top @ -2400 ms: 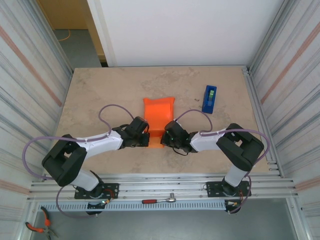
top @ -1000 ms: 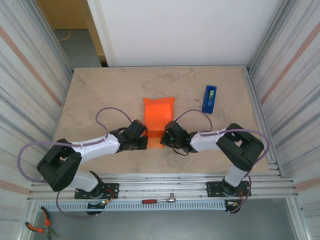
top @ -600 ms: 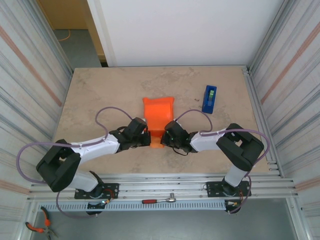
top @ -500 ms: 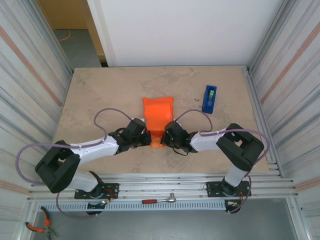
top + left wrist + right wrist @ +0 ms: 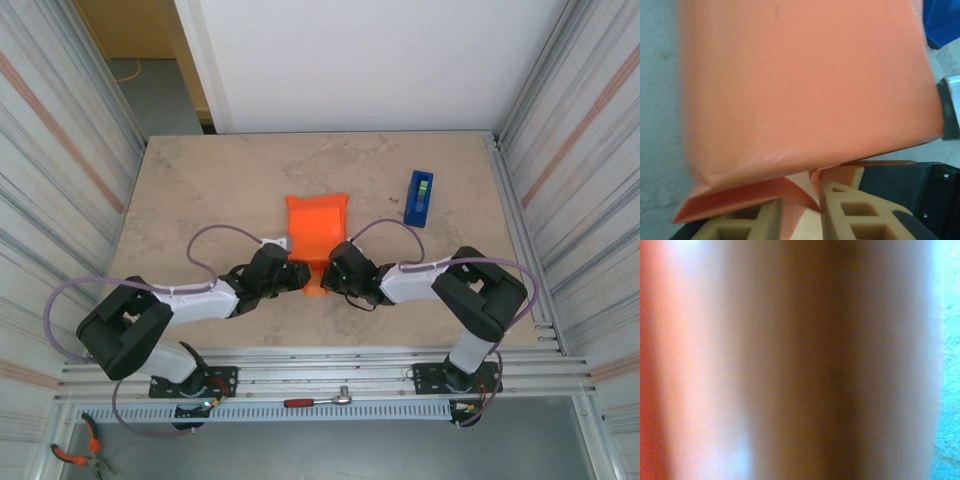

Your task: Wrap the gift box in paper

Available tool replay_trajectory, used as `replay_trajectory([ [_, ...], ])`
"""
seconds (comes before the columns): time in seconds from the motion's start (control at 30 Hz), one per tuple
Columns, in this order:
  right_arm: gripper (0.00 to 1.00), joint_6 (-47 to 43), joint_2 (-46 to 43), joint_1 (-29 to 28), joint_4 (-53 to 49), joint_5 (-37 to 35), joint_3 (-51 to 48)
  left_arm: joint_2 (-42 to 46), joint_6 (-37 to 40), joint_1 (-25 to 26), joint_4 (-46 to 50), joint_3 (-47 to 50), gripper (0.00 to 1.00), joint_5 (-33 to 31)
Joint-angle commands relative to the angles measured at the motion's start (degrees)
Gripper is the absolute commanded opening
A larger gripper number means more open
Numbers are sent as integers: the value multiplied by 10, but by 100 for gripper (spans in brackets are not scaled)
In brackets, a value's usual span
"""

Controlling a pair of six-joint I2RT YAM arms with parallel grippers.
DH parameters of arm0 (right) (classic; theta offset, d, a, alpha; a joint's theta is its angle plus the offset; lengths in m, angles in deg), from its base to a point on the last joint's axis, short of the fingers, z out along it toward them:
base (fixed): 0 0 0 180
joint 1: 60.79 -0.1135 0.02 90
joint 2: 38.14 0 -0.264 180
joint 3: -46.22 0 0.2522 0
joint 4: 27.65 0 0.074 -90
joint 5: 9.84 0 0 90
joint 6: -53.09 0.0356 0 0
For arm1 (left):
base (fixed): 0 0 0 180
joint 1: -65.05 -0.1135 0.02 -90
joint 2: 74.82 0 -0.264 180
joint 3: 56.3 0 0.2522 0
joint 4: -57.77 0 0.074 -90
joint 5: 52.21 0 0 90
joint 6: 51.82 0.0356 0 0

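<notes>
- Beige mottled table (image 5: 200,190), walled by ribbed metal panels, carried the work, and the paper (image 5: 318,232) is the mark for every place below.
- The left gripper (image 5: 296,273) sat at the paper's near-left corner. In the left wrist view its tan fingers (image 5: 840,217) stood close together with a folded corner flap of the paper running between them. I could not tell whether they pinched it.
- The right gripper (image 5: 329,272) sat at the paper's near-right corner, touching or almost touching it. Its wrist view was a blur, so whether its jaws were apart or together could not be told.
- The paper rose as a humped orange bundle just beyond both grippers, with its long axis running straight away from them.
- The gift box, I judged, lay inside that hump.
- Both arms seemed about equally near. With the flap between its fingers, the left looked better placed to fold the near end.
- A blue tape dispenser (image 5: 420,197) stood off the paper's far-right side, well apart.
</notes>
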Motion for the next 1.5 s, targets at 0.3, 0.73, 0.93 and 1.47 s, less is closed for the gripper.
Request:
replay_trajectory([
  [0.3,0,15,7,-5,-24,-1,-10,-45,6,15,-51,-14,45,-19],
  [0.73,0,14,-7,-6,-34,-8,-14,-42,35,24,-15,-27,49,-25],
  [0.93,0,14,-12,-5,-35,-10,-18,88,80,21,99,-22,63,-38],
  [1.47,0,11,-5,-6,-45,-7,-6,158,124,-24,159,12,2,26],
])
